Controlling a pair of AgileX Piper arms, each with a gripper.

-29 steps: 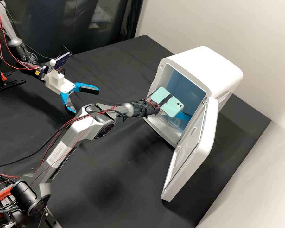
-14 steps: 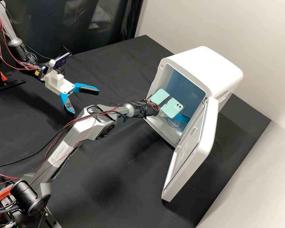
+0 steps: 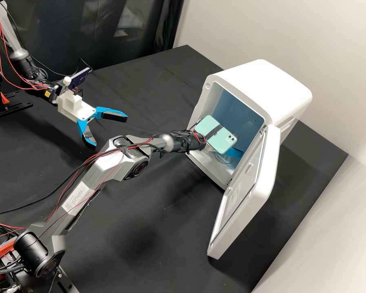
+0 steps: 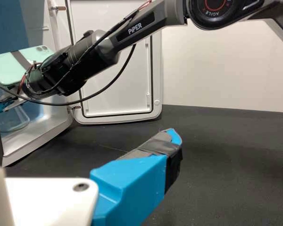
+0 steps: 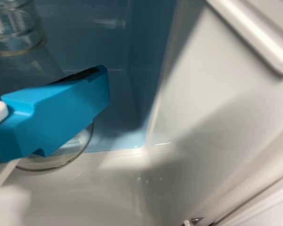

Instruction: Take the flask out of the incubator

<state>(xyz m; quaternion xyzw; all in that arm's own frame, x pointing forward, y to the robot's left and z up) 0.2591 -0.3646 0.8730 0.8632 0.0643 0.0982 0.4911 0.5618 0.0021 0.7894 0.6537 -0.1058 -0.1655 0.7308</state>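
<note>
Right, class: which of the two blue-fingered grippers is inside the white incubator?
The right gripper, beside the clear glass flask in the white box-shaped incubator; the left gripper hangs open outside, over the black bench.

I watch the counter (image 3: 158,81) from high, slanted down; both wrist cameras share the incubator (image 3: 264,85), left from afar, right inside it.

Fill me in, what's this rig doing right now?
The right end effector is inside the open incubator, at the glass flask standing on the chamber floor; whether it grips yet is unclear. The flask is not out. The left end effector hangs open above the black bench, apart.
</note>
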